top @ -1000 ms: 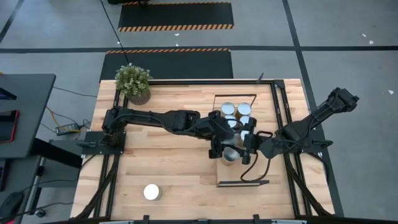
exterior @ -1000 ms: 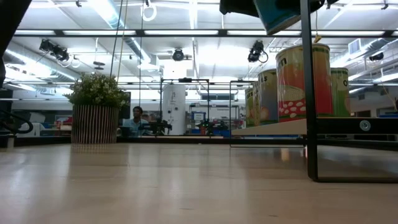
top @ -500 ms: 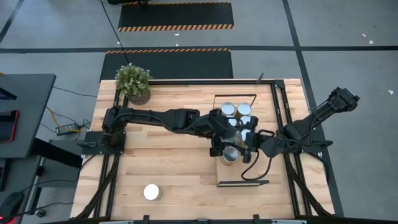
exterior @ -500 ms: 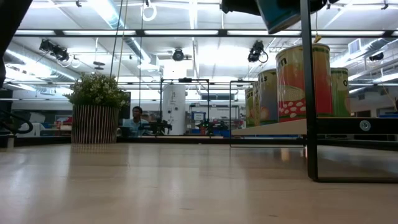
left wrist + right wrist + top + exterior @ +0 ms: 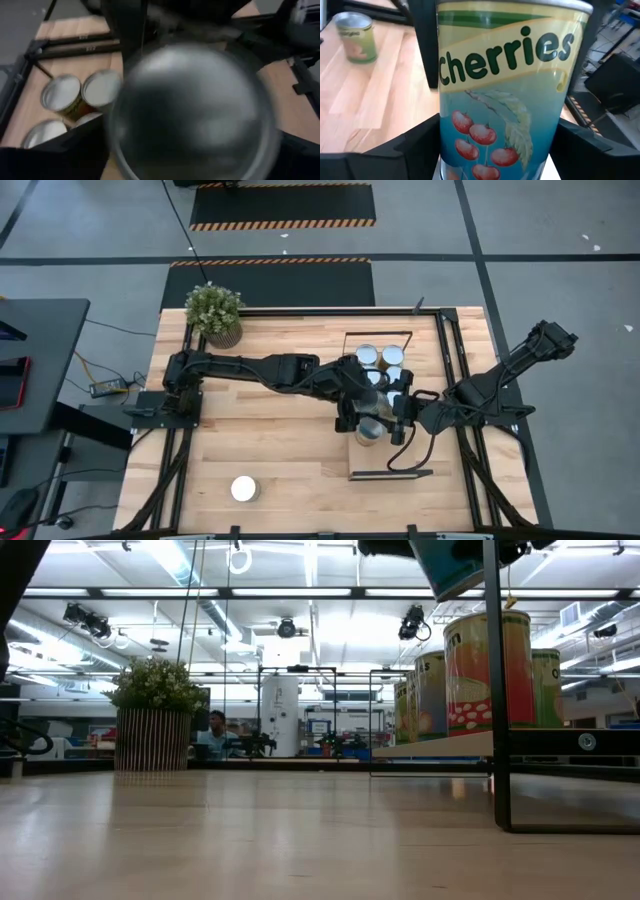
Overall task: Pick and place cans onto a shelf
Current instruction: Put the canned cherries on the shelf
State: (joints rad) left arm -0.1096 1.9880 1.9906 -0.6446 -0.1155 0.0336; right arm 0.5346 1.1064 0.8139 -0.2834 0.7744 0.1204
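Note:
A cherries can (image 5: 505,90) with a blue and yellow label and a silver lid (image 5: 192,110) is held high over the near half of the shelf (image 5: 400,458). It also shows in the high view (image 5: 370,430) and at the top of the low view (image 5: 450,565). My left gripper (image 5: 356,416) reaches in from the table's left and is letting go of it. My right gripper (image 5: 393,420) reaches in from the right and is shut on it. Several cans (image 5: 367,355) stand on the shelf's far half. One can (image 5: 243,488) stands alone on the table, near left. My left gripper comes at the can from above, pointing down. Its fingers (image 5: 424,45) stand open at opposite sides of the can's upper wall (image 5: 446,35). The can is tilted and lifted clear. My right gripper pinches the can's lower wall (image 5: 451,150) between its two fingers (image 5: 415,155), coming level from the table's right. The can is tilted in the hold, clear of the shelf board.
A potted plant (image 5: 215,315) stands at the table's far left corner. The shelf's black frame post (image 5: 498,690) rises at its near end, with the shelved cans (image 5: 490,660) behind it. A person (image 5: 215,732) is in the room beyond the table.

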